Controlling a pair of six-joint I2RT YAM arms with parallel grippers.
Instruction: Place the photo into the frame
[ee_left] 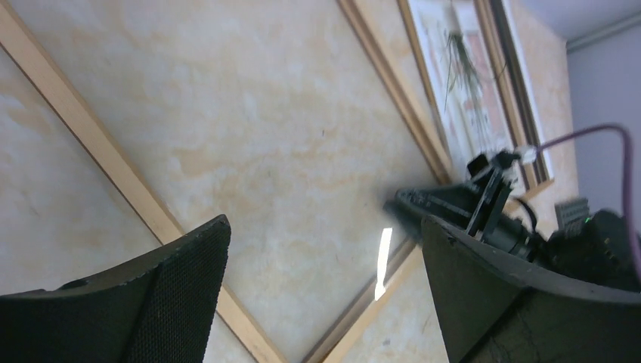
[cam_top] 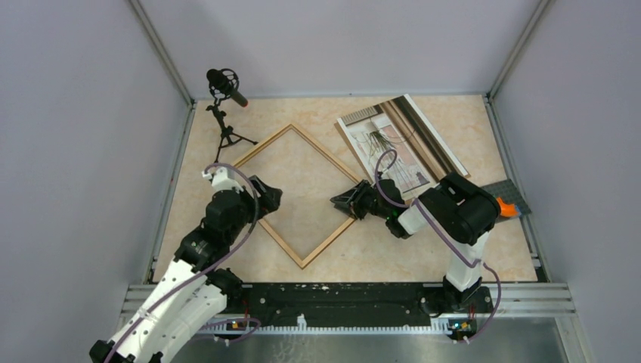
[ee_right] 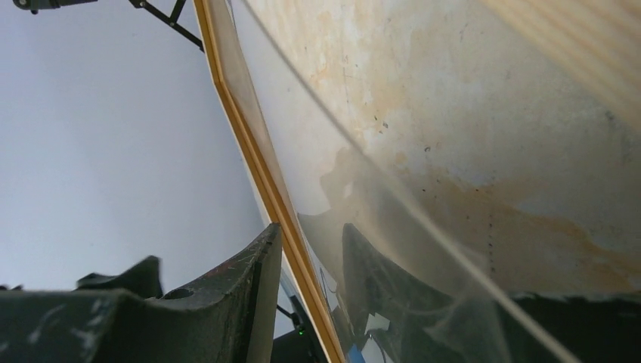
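Left gripper (cam_top: 266,198), jaws spread wide and gripping nothing, is held over the frame's (cam_top: 262,145) left rail. Right gripper (cam_top: 342,201) is set at its right corner; whether it grips cannot be told. Beyond it, the photo (cam_top: 393,144) is laid beside the rail.

The frame (cam_top: 262,145) is light natural wood on a cream, tan-mottled table (cam_top: 453,249), and the photo (cam_top: 393,147) beside the frame is pale beige with dark wispy strands and a white border.
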